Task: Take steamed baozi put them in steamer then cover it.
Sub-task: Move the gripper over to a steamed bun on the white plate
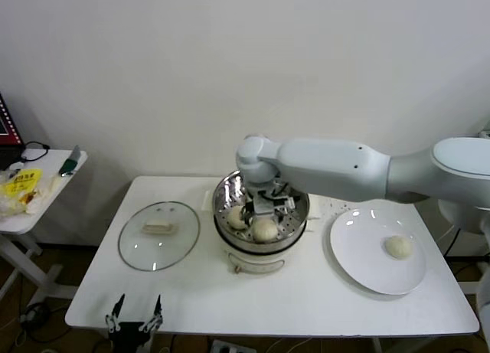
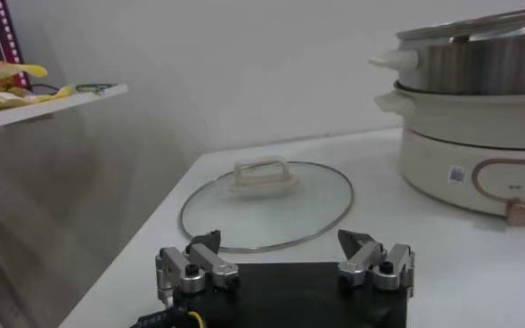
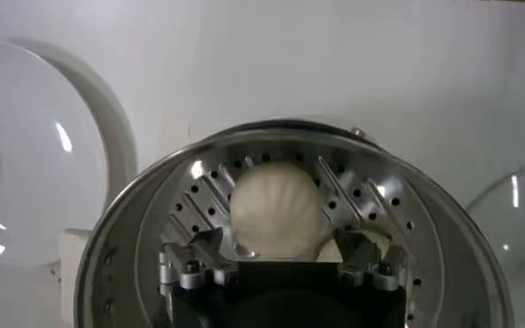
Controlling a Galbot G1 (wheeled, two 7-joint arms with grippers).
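The steel steamer (image 1: 224, 194) stands on its cream pot base (image 1: 256, 259) at the table's middle. My right gripper (image 1: 269, 202) hangs inside it, open. Its fingers stand either side of a steamed baozi (image 3: 275, 212) that lies on the perforated floor without touching it. The head view shows two baozi in the basket, one at the front (image 1: 265, 230) and one to its left (image 1: 237, 217). Another baozi (image 1: 398, 246) lies on the white plate (image 1: 360, 265). The glass cover (image 1: 158, 234) lies flat on the table left of the steamer. My left gripper (image 1: 134, 316) is parked open at the table's front edge.
A small side table (image 1: 46, 181) with yellow packets stands at far left. In the left wrist view the cover (image 2: 266, 200) lies just beyond the left gripper (image 2: 280, 241), with the steamer (image 2: 476, 62) and the pot base (image 2: 458, 134) to its right. The wall runs behind the table.
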